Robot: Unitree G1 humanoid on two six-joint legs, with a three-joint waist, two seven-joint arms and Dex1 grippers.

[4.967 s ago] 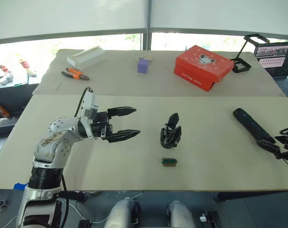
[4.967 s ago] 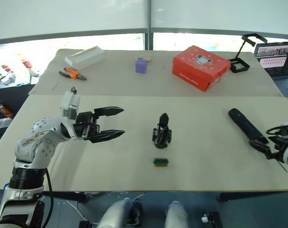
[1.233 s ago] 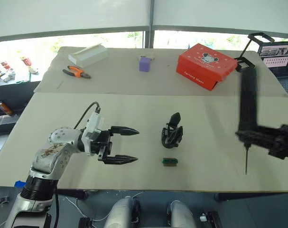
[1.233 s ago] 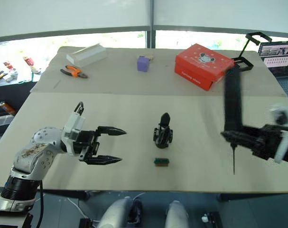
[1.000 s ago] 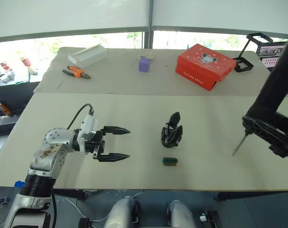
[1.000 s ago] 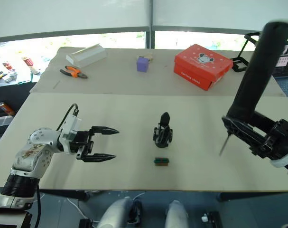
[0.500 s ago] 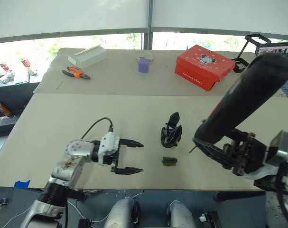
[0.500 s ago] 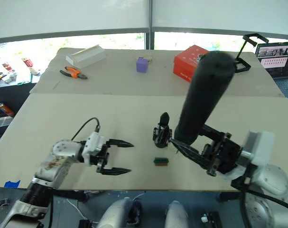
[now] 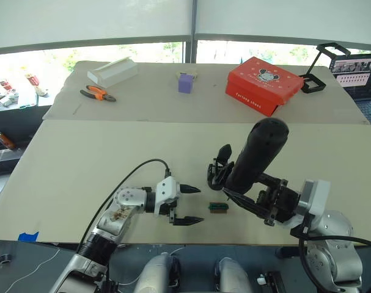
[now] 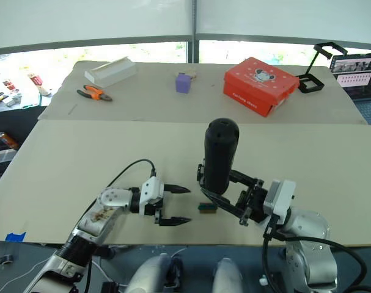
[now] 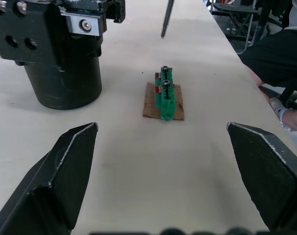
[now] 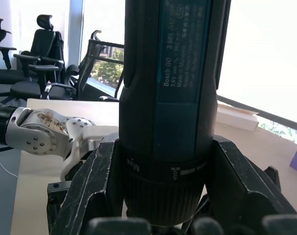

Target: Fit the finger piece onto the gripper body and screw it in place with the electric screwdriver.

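Here, label by label:

Room: my left pincer (image 9: pixel 189 205) and right pincer (image 9: pixel 258 198) both work near the front edge of the bench (image 9: pixel 75 152); to my left of them the near bench top lies bare, with room to move.

Left pincer: spread wide, holding nothing, low over the bench, tips aimed at the small green-brown block (image 11: pixel 165 95).

Right pincer: pinching the electric screwdriver (image 9: pixel 255 152) around its lower collar, just right of the gripper body (image 9: pixel 219 172).

Screwdriver axis: long axis steep, thick end up and leaning to my right, thin bit (image 11: pixel 167 18) pointing down at the bench between the gripper body and the block.

Gripper body: upright on its rounded base mid-bench, its single pointed finger sticking up.

Block: flat on the bench, just in front of the gripper body, apart from it.

Count: one screwdriver, one gripper body, one green-brown block.

Far bench: one red box (image 9: pixel 263 85), one purple block (image 9: pixel 185 83), one pair of orange-handled pliers (image 9: pixel 97 94), one white box (image 9: pixel 112 72).
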